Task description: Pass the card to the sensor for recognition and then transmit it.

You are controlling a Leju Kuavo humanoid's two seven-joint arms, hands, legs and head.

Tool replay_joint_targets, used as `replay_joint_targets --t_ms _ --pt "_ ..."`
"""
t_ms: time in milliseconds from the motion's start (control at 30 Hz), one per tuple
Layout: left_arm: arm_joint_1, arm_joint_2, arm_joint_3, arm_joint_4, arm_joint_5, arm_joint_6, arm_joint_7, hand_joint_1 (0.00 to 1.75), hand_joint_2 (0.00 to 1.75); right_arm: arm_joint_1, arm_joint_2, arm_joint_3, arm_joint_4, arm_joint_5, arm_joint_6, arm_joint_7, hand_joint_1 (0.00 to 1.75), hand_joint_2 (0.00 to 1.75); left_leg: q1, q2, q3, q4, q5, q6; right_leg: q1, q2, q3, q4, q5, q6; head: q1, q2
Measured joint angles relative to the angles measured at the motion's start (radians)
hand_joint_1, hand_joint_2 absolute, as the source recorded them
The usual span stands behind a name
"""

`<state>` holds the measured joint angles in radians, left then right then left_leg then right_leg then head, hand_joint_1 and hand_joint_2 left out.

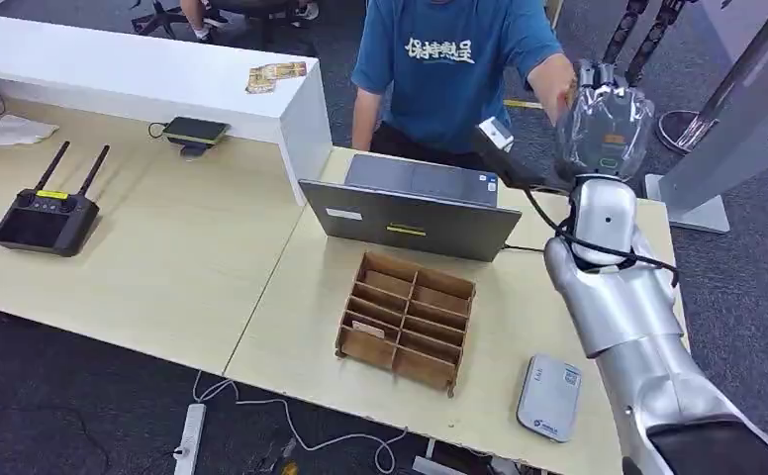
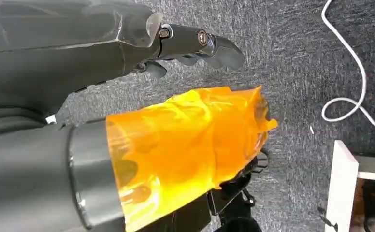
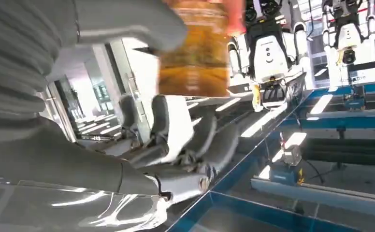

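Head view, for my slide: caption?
Right hand is raised next to the card held by a person behind the laptop.

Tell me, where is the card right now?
The card is up in the hand of the person in the blue shirt, at the far right of the desk, next to the robot's raised right hand.

Card (image 3: 195, 53) blurred, top cut by frame edge; print unreadable. Right hand (image 1: 606, 124) under glary plastic wrap, finger contact unclear. Person (image 1: 454, 69) cropped above the shoulders.
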<state>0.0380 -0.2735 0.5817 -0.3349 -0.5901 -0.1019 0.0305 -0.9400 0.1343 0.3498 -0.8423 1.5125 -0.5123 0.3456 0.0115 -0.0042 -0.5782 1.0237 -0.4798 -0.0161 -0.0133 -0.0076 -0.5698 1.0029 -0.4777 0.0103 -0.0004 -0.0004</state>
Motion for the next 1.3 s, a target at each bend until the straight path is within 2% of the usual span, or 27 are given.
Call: replay_joint_targets --t_ms 100,233,400,567,733,1033,1300 --pt "0.024 -0.002 -0.012 -0.019 0.018 -0.003 0.013 0.0 0.0 0.013 0.0 0.0 -0.009 -0.049 -0.014 -0.031 0.0 1.75 0.0 0.001 0.0 0.0 0.0 0.0 0.0 0.001 0.0 0.0 0.0 0.0 0.0 0.0" --pt "0.085 -0.01 -0.031 -0.106 0.074 -0.026 0.07 0.0 0.0 0.074 0.0 -0.007 -0.07 -0.182 -0.027 -0.095 0.0 1.75 0.0 0.0 0.0 0.0 0.0 0.0 0.0 0.001 -0.001 0.0 0.0 0.0 0.0 0.0" --pt "0.137 -0.019 -0.07 -0.176 0.096 -0.03 0.085 0.0 0.0 0.11 0.0 -0.008 -0.112 -0.197 -0.027 -0.106 0.0 1.75 0.0 0.001 -0.001 0.0 0.0 0.0 0.0 0.001 -0.002 0.0 0.0 0.0 0.0 0.0" --pt "0.182 -0.028 -0.111 -0.248 0.184 -0.022 0.132 0.0 0.0 0.151 0.0 -0.012 -0.161 -0.312 -0.036 -0.154 0.0 1.75 0.0 0.001 0.0 0.0 0.0 0.0 0.0 0.001 -0.002 0.0 0.0 0.0 0.0 0.0" --pt "0.253 -0.043 -0.187 -0.352 0.285 0.002 0.189 0.0 0.0 0.235 0.0 -0.017 -0.251 -0.43 -0.048 -0.203 0.0 1.75 0.0 0.001 -0.001 0.0 0.0 0.0 0.0 0.001 -0.003 0.0 0.0 0.0 0.001 0.0" --pt "0.346 -0.061 -0.296 -0.51 0.427 0.064 0.24 0.0 0.0 0.426 0.0 -0.046 -0.432 -0.814 -0.048 -0.353 0.0 1.75 0.0 0.001 -0.002 0.0 -0.001 0.0 0.0 0.001 -0.004 0.0 -0.001 0.0 0.0 0.0" --pt "0.392 -0.061 -0.333 -0.577 0.486 0.105 0.257 0.0 0.0 0.575 0.0 -0.068 -0.509 -0.949 -0.045 -0.411 0.0 1.75 0.0 0.001 -0.002 0.0 -0.001 0.0 0.0 0.002 -0.004 0.0 -0.001 0.0 0.0 0.0"
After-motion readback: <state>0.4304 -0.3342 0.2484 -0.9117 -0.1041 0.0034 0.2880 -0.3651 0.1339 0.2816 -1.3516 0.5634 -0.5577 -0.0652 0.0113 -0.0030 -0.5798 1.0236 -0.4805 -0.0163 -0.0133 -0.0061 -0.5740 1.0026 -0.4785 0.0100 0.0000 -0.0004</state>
